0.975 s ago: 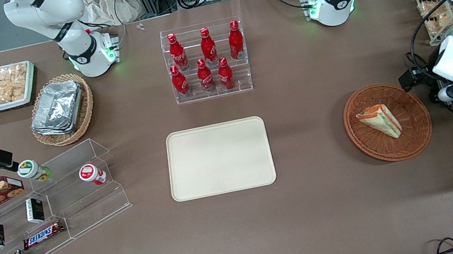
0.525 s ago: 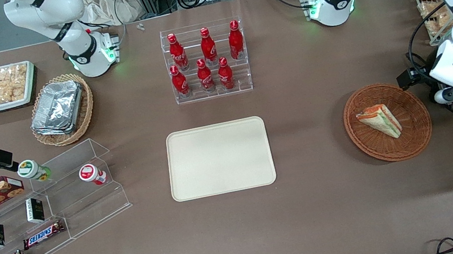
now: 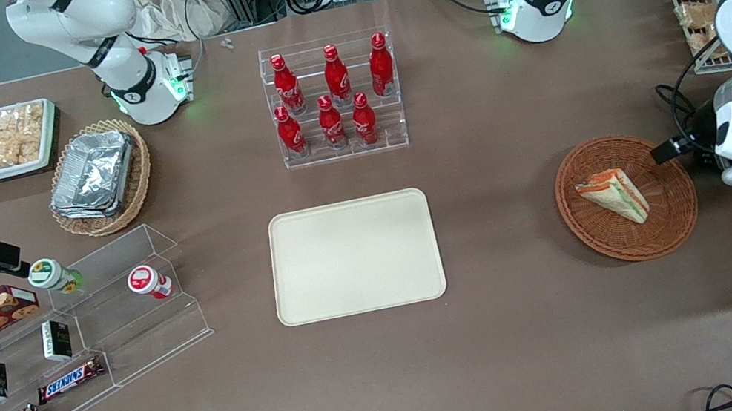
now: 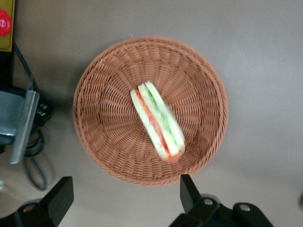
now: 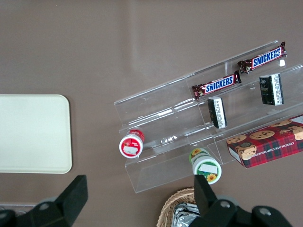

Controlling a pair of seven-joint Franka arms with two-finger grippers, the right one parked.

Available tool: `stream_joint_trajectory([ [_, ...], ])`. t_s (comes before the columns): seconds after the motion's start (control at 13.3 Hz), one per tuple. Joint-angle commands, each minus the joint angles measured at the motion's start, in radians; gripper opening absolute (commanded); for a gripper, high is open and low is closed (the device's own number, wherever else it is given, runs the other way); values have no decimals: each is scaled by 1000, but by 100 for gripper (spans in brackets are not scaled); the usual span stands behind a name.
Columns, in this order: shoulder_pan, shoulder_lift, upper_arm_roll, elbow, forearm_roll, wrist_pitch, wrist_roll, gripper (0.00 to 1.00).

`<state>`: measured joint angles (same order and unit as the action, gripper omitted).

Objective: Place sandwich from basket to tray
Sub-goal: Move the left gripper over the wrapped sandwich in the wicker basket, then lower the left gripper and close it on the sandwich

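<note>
1. Reddish-brown round wicker basket sits on the brown counter toward the working arm's end; the small triangular wrapped sandwich with pale bread and orange-red and green stripes lies in it, roughly central.
2. The left arm's end effector hangs above the basket's edge, not yet over the sandwich; its fingers are spread wide with nothing between them.
3. The step in hand looks like the approach for the pick. In the wrist view the sandwich lies on a slant, so the wrist should probably turn until the fingers close across the bread faces, not along the wedge's length.
4. Centre over the wedge's thick middle before descending; the clear wrap may be slippery and the bread soft, so a gentle squeeze seems wise.
5. Keep the fingertips off the wicker wall on the way down.
6. The large flat cream-beige rectangular tray lies well apart, mid-counter, with nothing on it.
</note>
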<state>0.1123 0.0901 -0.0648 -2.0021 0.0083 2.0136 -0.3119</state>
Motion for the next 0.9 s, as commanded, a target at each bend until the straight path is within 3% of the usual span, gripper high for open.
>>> stream_joint_trajectory([
  [0.0, -3, -4, -15, -128, -11, 175, -152, 100],
  [0.3, -59, 123, -20, -149, 7, 316, -421, 100],
  [0.82, -49, 169, -12, -175, 24, 379, -430, 100],
])
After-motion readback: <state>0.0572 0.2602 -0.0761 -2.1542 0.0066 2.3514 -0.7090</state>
